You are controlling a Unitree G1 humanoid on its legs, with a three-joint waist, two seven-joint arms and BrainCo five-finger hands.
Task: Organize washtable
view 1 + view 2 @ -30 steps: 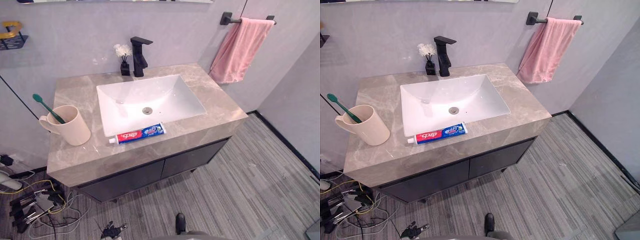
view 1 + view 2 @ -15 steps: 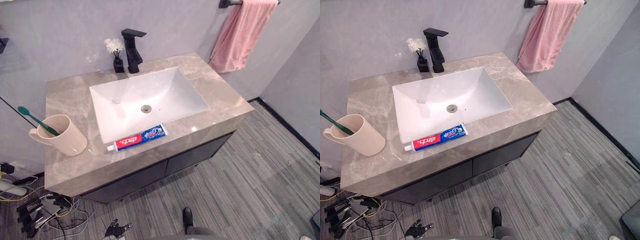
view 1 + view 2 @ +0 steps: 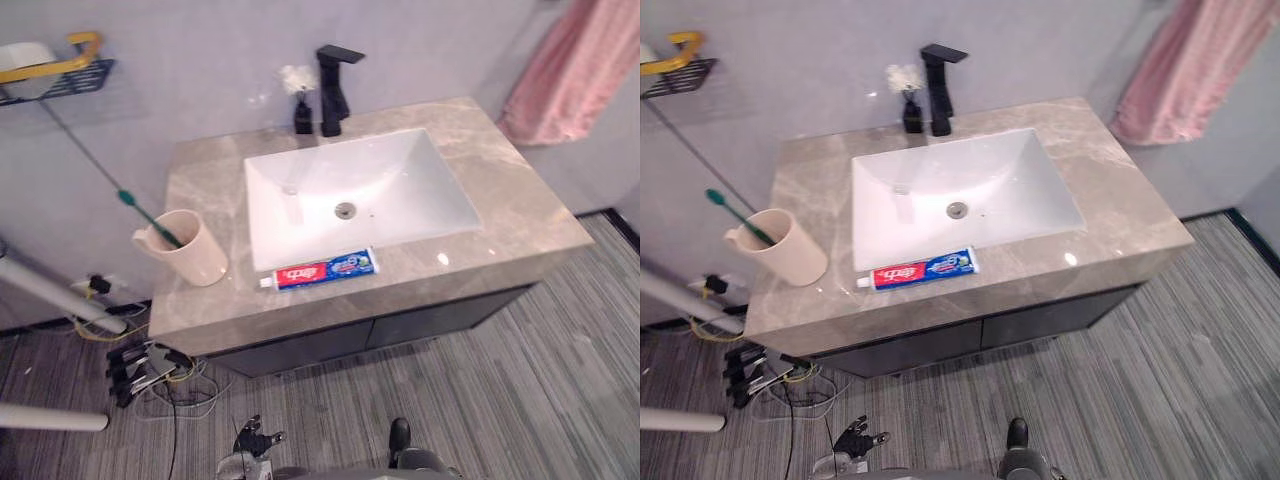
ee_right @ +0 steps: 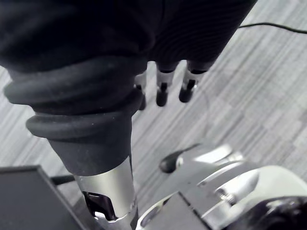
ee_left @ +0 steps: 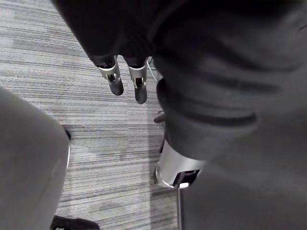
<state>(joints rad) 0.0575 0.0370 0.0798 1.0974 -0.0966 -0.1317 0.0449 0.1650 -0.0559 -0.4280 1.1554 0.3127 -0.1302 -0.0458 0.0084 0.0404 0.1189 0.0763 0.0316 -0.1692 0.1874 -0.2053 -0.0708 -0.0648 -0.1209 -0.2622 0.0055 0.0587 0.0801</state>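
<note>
Marble surface (image 3: 520,210) shifts right in frame: our camera moved, nothing else. Untouched toothpaste (image 3: 318,271) lies lower centre; we hang left hand (image 5: 139,84) and right hand (image 4: 162,88) loose, empty.

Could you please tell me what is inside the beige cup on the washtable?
A green toothbrush leans in the cup, its upper end sticking out past the rim. Its lower end and the cup's bottom are hidden by the cup's wall.
</note>
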